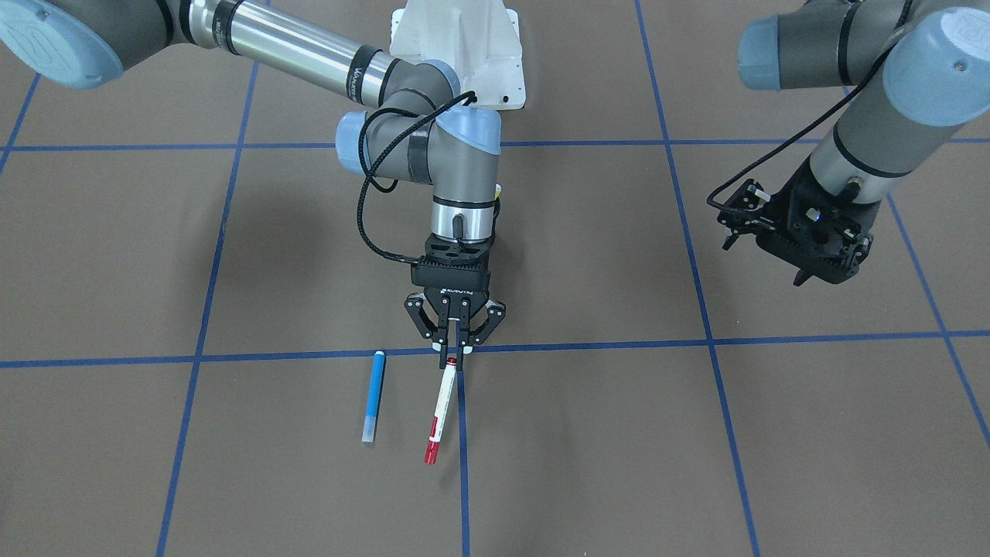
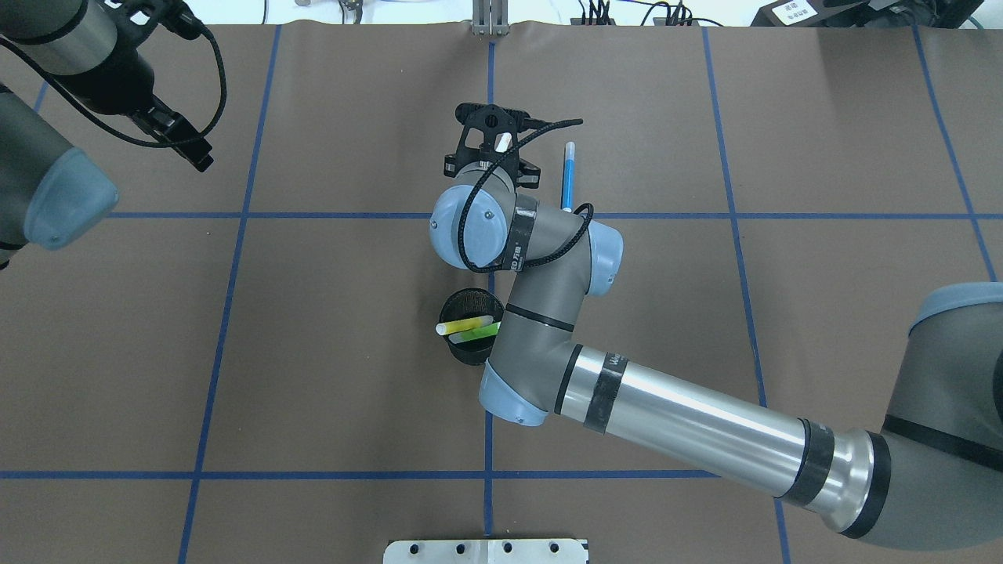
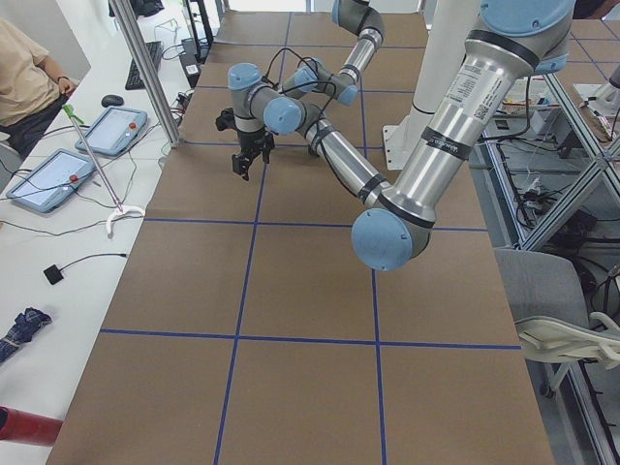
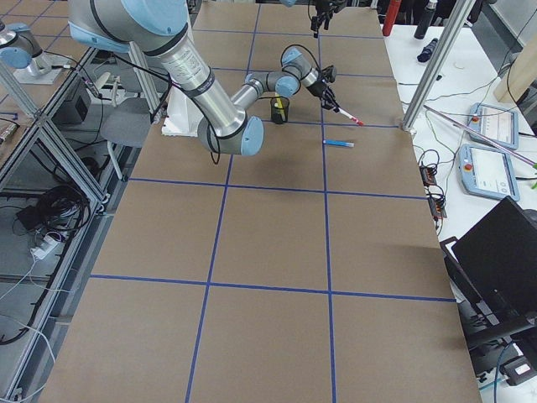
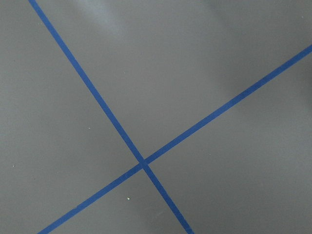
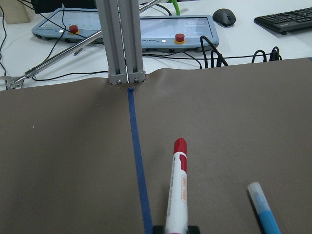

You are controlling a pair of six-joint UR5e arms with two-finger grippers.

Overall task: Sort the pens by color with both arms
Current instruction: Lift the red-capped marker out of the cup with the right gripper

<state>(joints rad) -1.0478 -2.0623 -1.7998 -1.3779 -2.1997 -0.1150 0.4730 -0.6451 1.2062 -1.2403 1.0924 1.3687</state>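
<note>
White pen (image 1: 441,406) (print illegible) clamped in down-pointing right gripper (image 1: 454,356), blue pen (image 1: 374,396) beside, left gripper (image 1: 820,267) raised, wide open.

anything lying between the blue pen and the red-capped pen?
Nothing. Bare brown table lies between the blue pen and the red-capped pen, as the front-facing and right wrist views show. The tape line runs on the red-capped pen's other side.
</note>
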